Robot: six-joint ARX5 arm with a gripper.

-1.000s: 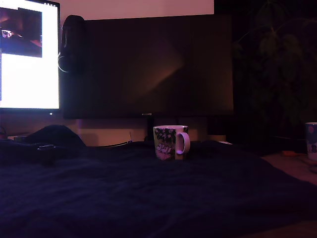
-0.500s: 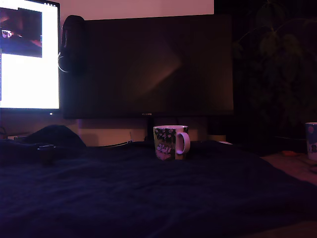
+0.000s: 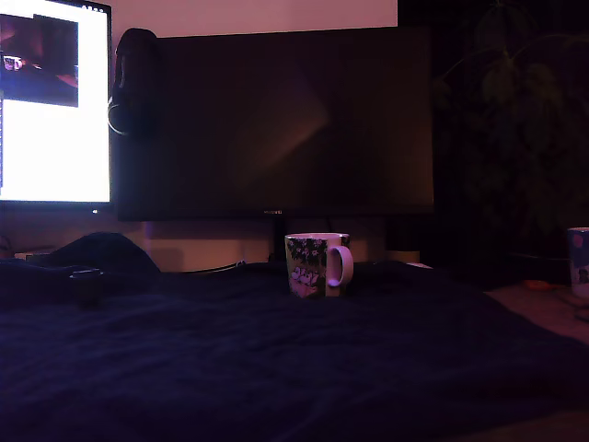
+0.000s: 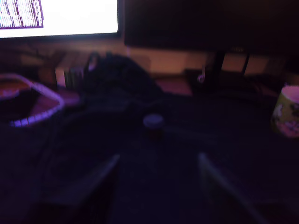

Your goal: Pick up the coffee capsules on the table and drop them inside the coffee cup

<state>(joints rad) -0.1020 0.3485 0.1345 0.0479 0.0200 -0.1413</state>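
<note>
In a dim room lit mostly by a glowing monitor (image 3: 53,101), the arm's gripper (image 4: 156,175) hangs low over the dark blue table (image 3: 304,359), its two fingers (image 4: 96,175) spread wide with nothing between them. The wrist view is blurred, but a single coffee capsule (image 4: 153,122) shows as a small pale-topped shape standing on the cloth straight ahead of the open gripper, lined up roughly with the gap between the fingers and not yet touched. In the exterior view what is probably the same capsule is only a faint dark lump (image 3: 87,279) far toward that view's left; the arm itself cannot be made out there.

The coffee cup (image 3: 317,263), floral-printed with a white handle, stands upright on the table well off to one side of the gripper, near the foot of a large dark screen (image 3: 276,120). Whether anything already lies inside it cannot be seen.

The work looks to be at the approach stage of a pick, with the capsule not yet in the grasp. The next move appears to call for easing forward until the fingers bracket the capsule's body, then closing; on wrinkled fabric a light pod could tip if nudged first.
</note>
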